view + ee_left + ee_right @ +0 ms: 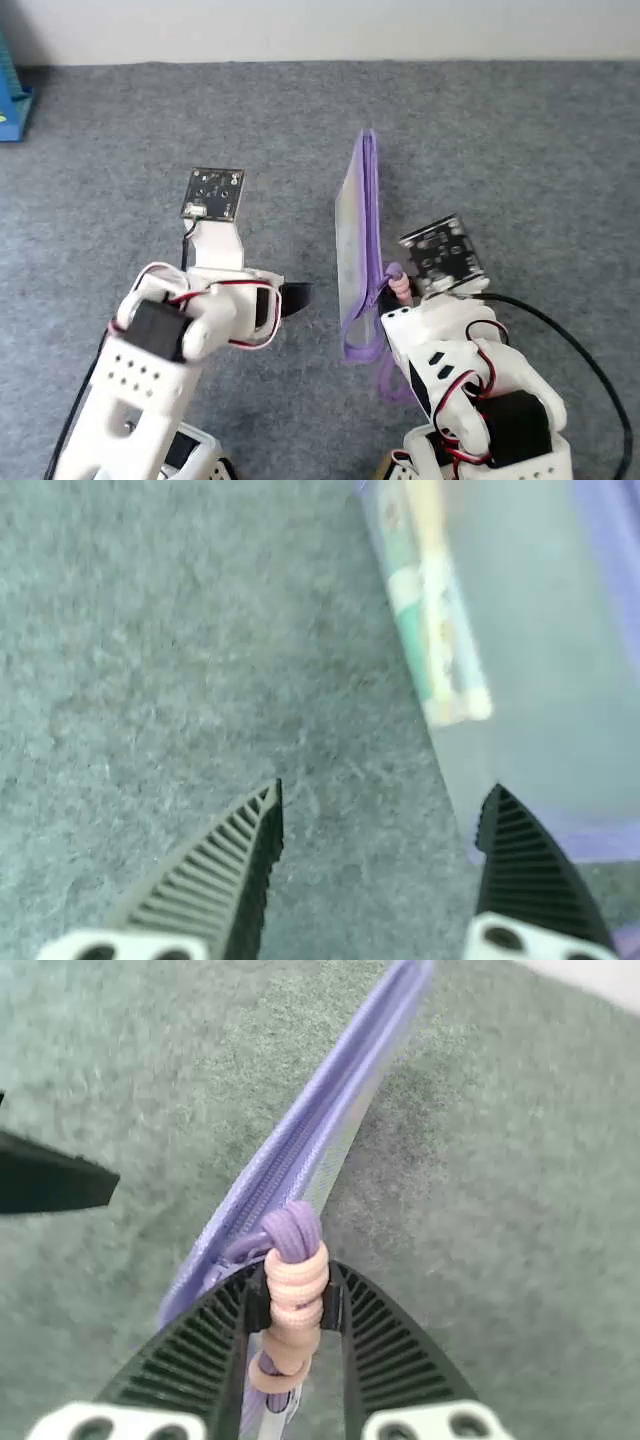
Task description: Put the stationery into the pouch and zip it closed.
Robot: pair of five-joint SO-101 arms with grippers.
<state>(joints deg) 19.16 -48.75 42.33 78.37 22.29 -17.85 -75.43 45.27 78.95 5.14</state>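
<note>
Closing step, as I judge it. My right end effector [296, 1270] is clamped on the pull cord [293, 1305] of the pouch [357, 230], which stands on edge at the centre of the high view with the stationery [435, 610] inside. My left end effector [385, 790], fingers apart, hangs beside the pouch's clear wall. The next move probably calls for steadying the pouch and drawing the cord along the zip.

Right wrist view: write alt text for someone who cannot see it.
The right gripper is clamped on the pink and purple pull cord of a purple pouch. The pouch stands on its edge on grey carpet, its zip running away from the camera.
</note>
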